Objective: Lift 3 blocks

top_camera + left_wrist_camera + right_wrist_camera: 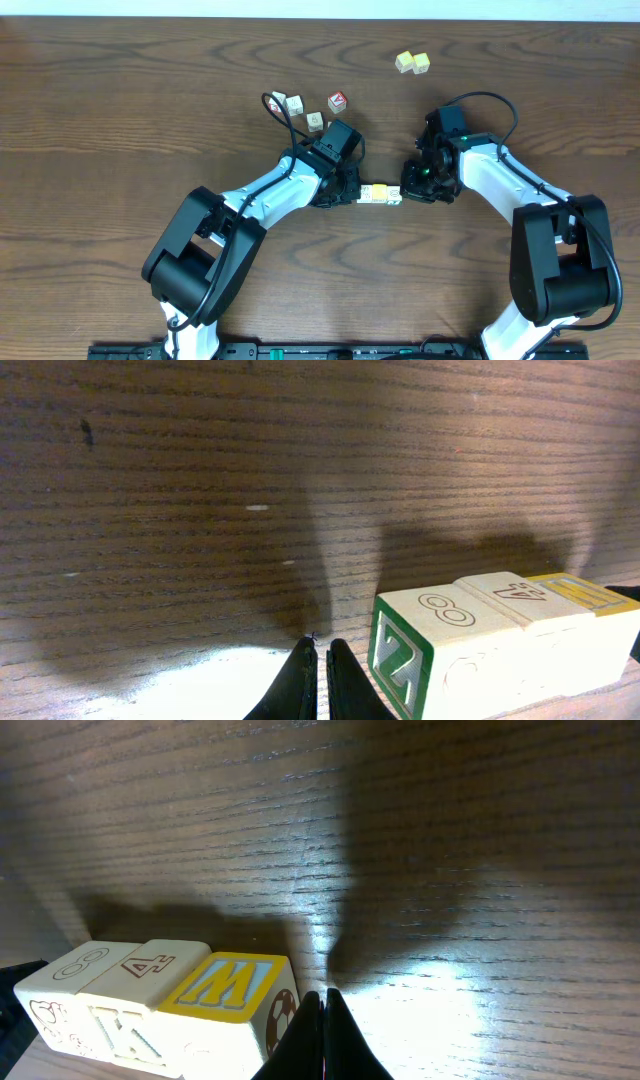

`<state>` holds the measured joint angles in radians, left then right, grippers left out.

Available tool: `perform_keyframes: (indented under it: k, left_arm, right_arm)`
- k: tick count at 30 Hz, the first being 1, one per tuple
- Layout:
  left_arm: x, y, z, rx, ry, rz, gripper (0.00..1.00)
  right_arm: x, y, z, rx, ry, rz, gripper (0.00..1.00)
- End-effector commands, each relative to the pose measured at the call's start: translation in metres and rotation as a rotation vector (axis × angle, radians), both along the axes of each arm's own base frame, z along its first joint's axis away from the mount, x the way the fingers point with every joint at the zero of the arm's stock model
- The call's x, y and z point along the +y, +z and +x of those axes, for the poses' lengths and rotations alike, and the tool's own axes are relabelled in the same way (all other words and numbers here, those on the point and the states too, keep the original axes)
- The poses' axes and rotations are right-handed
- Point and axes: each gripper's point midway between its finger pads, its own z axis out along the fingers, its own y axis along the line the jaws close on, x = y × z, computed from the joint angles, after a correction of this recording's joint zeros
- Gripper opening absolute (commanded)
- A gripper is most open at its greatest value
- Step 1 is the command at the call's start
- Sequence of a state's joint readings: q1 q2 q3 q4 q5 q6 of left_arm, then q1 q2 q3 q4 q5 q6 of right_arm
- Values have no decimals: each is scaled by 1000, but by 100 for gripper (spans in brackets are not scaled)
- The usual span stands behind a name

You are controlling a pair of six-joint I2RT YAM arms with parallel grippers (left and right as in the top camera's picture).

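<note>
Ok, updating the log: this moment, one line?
three blocks: touching row | left gripper: shut | right gripper: shut | lift: unclear

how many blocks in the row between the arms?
3, touching in a line: green-faced block nearest the left arm, a pale block in the middle, yellow-topped block nearest the right arm. None looks hidden.

Overhead is evenly lit and sharp; both wrist views are dim, with white glare on the table (220, 670) and soft shadows behind the blocks (150, 985).
</note>
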<state>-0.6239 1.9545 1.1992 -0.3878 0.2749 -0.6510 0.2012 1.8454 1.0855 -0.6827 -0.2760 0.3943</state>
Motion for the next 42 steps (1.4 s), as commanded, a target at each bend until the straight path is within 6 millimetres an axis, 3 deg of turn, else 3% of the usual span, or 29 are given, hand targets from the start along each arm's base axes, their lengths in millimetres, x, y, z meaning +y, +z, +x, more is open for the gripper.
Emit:
perform_keyframes:
  k: [1,7,27,42]
  left_arm:
    - [-1,-4,-5,12,-11,9,7]
    - [-1,-4,-6,13,-14,10,7]
    - [-2,-4,-5,7,-15,6,7]
    - [-3,0,-1,-5,-49,-20,7]
  right_arm:
    - [1,-8,-9,30,-5,-10,1]
    - [10,-7,-8,27,-4,47,1]
    - [14,-4,8,-37,-19,65,1]
    - [10,-6,-1,-1,-10,47,1]
